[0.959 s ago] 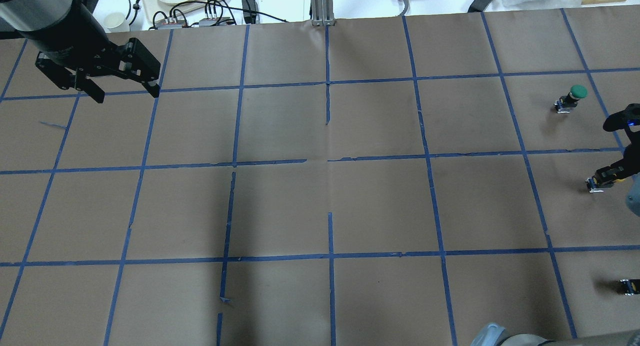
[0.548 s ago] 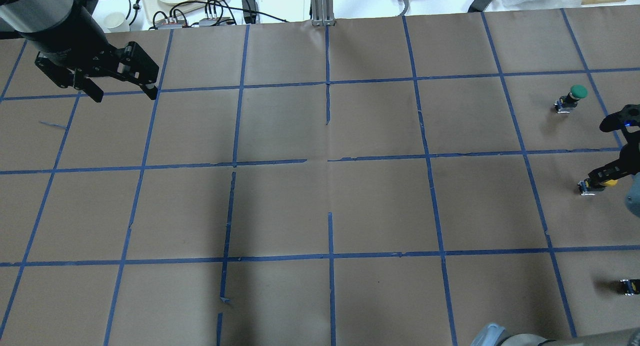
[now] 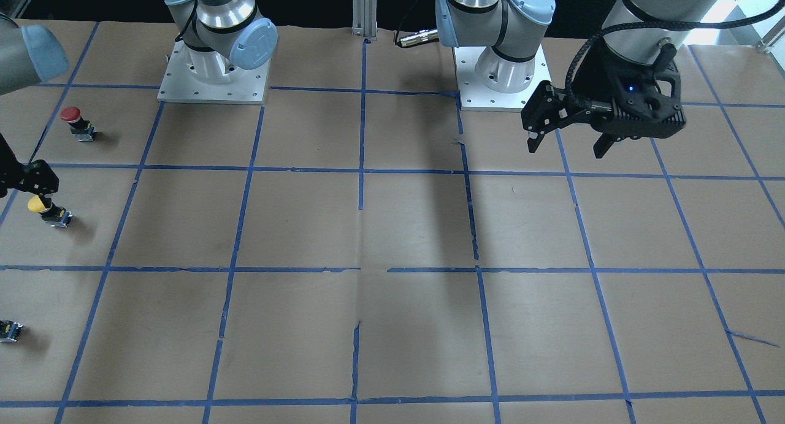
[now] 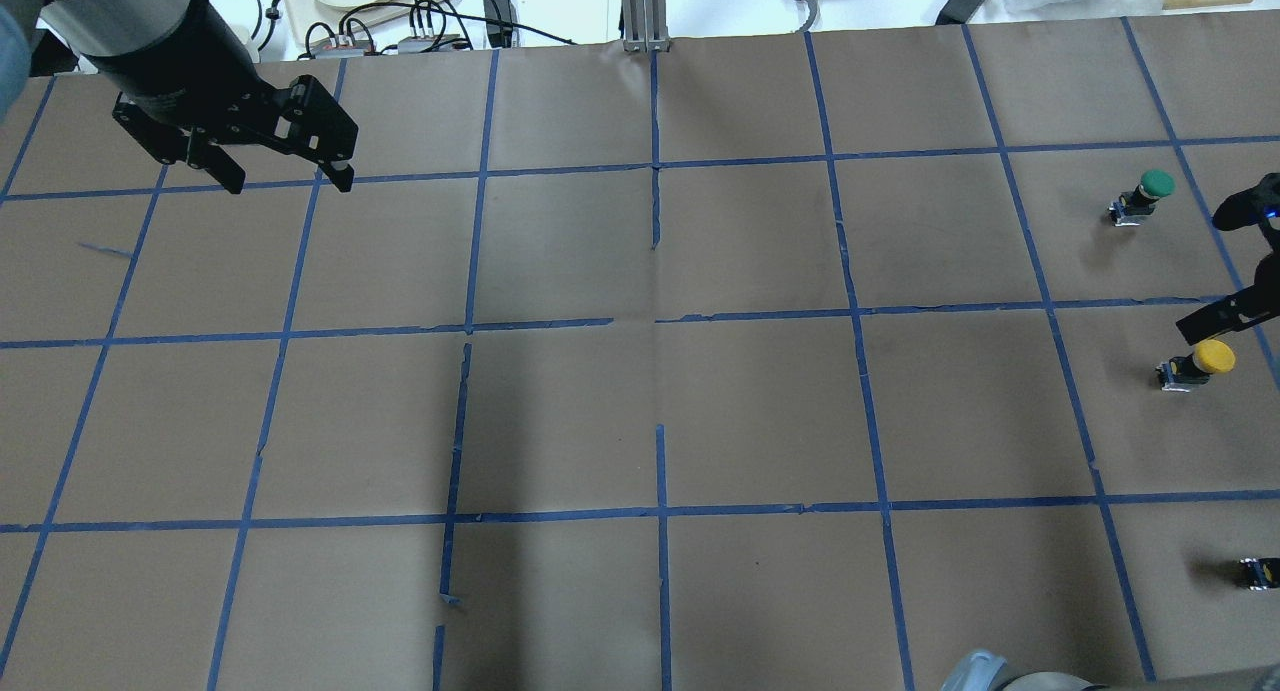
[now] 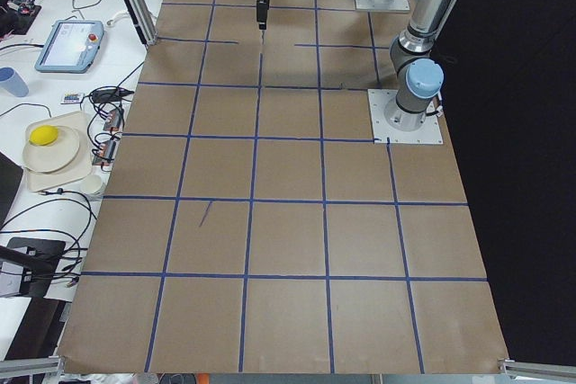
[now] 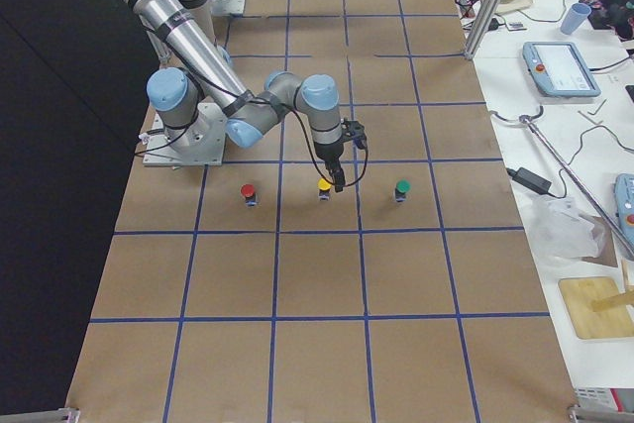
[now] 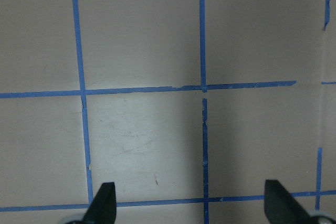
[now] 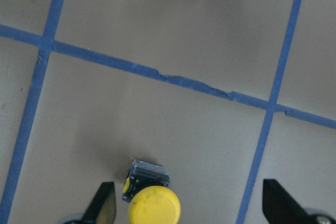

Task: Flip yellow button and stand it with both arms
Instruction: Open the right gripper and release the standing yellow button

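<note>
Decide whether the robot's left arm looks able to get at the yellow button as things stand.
Probably not. The left hand hovers open at the table's opposite end from the yellow button, and the open right hand hangs close above it, crowding any approach.

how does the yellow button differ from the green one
Cap: the yellow button has a yellow cap, the green button a green one.
Place: the green button stands one square farther from the robot than the yellow button.
Company: the yellow button sits just under the open right gripper; the green button stands alone.
Both stand cap up on black-and-grey bodies.
</note>
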Robot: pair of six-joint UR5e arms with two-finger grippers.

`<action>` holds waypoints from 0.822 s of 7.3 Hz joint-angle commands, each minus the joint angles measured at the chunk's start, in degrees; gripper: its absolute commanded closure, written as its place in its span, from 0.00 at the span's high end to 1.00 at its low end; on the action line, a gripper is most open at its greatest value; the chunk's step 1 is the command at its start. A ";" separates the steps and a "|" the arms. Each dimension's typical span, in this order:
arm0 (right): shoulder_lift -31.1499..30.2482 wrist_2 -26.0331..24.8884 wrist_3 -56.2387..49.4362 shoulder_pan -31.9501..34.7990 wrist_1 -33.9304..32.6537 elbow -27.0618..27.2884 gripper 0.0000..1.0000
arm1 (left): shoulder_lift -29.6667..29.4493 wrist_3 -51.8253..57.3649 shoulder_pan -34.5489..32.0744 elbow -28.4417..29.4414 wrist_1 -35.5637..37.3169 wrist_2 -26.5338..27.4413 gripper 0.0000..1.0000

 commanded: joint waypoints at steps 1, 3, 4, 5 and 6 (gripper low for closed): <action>0.08 0.22 0.16 0.28 20.48 -14.17 0.99 | 0.51 -3.42 -1.05 0.40 -0.35 -0.13 1.00; -0.96 -0.13 0.60 0.28 37.09 -26.39 0.99 | 0.42 -5.45 -1.05 0.40 -0.36 -0.57 1.00; -3.15 -1.09 0.86 0.28 44.92 -31.15 0.99 | 0.25 -5.63 -1.05 0.40 -0.18 -0.65 1.00; -6.39 -2.75 1.56 0.28 49.00 -32.85 0.99 | 0.16 -6.24 -1.05 0.40 0.08 -0.65 1.00; -8.25 -3.20 4.00 0.28 50.00 -32.17 0.99 | 0.16 -6.33 -1.05 0.40 0.08 -0.65 1.00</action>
